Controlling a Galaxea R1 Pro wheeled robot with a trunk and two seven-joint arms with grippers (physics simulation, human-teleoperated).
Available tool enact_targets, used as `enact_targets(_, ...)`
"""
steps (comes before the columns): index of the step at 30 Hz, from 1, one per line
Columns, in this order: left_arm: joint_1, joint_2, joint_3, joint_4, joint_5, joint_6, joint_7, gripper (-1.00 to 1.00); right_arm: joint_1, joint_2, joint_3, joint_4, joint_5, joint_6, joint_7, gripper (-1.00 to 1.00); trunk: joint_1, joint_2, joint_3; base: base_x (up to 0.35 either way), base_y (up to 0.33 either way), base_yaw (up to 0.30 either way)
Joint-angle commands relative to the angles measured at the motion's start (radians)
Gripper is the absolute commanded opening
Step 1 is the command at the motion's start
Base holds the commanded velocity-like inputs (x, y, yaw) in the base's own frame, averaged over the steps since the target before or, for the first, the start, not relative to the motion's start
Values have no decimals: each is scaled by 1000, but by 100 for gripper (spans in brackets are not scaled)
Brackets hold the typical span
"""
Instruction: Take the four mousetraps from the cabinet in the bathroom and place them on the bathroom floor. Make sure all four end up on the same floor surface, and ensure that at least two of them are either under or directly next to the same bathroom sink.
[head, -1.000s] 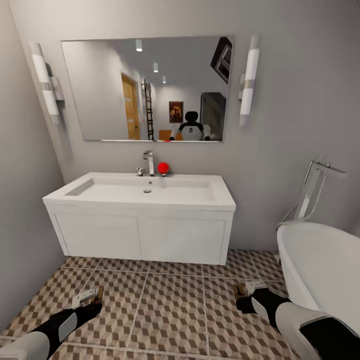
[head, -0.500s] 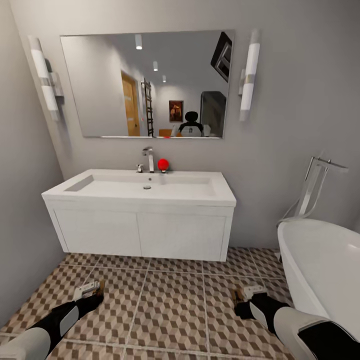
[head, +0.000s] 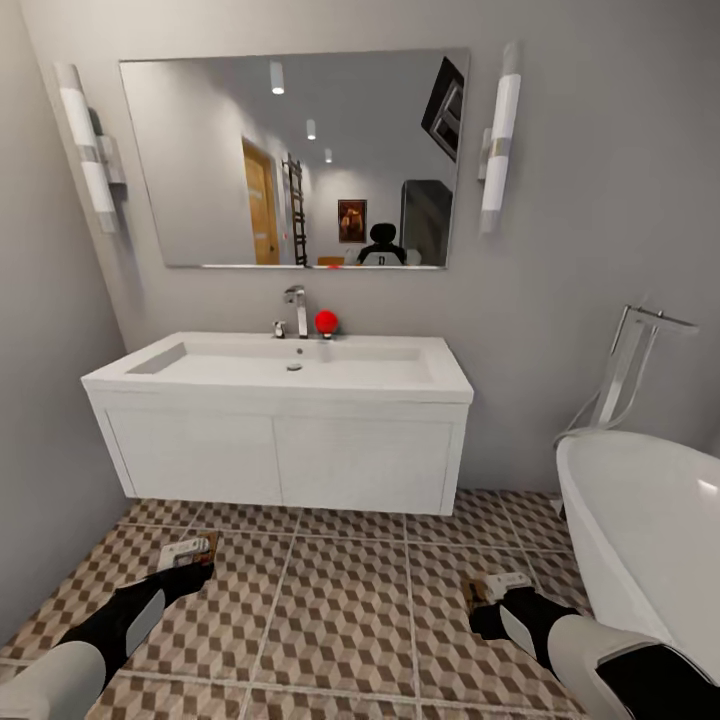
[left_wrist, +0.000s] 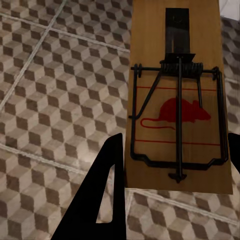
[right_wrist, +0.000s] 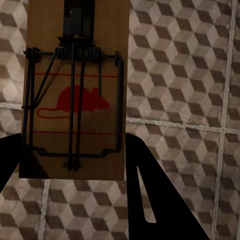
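Each gripper holds one flat wooden mousetrap with a red mouse print and dark wire. My left gripper (head: 187, 556) is shut on a mousetrap (head: 206, 547) low over the bathroom floor (head: 340, 610), a little in front of the left end of the white vanity. In the left wrist view the mousetrap (left_wrist: 177, 100) lies flat between the black fingers (left_wrist: 102, 200). My right gripper (head: 495, 588) is shut on another mousetrap (head: 474, 593) near the tub; up close the mousetrap (right_wrist: 75, 90) sits between dark fingers (right_wrist: 150, 200). The bathroom sink (head: 290, 365) with its chrome tap (head: 297, 310) is straight ahead. The cabinet is in view.
A white bathtub (head: 650, 530) with a chrome floor tap (head: 630, 370) crowds the right side. A grey wall (head: 45, 420) closes the left. There is a gap under the wall-hung vanity (head: 280, 460). A red ball (head: 326, 321) sits by the tap, below a large mirror (head: 300, 160).
The camera has shifted, so the sink and mirror sit slightly higher in the picture. My left gripper has moved forward toward the vanity with its mousetrap. The right gripper has barely moved.
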Motion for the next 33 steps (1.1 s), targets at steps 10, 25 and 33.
enact_targets(10, -1, -1, -6, -14, 4, 43, 1, -100, -1, 1, 9, 1, -14, 0, 1, -100, 38, -71, -32, 0, 0, 0)
enact_targets(25, 0, -7, -7, -28, 2, 48, 1, -100, 0, 10, 9, 1, -13, -25, 1, -100, 96, -176, -79, 0, 0, 0)
enact_targets(33, 0, -23, -7, -28, -46, 79, 1, -100, 0, 8, 5, -5, -9, -88, 0, -100, 126, -232, -104, 0, 0, 0)
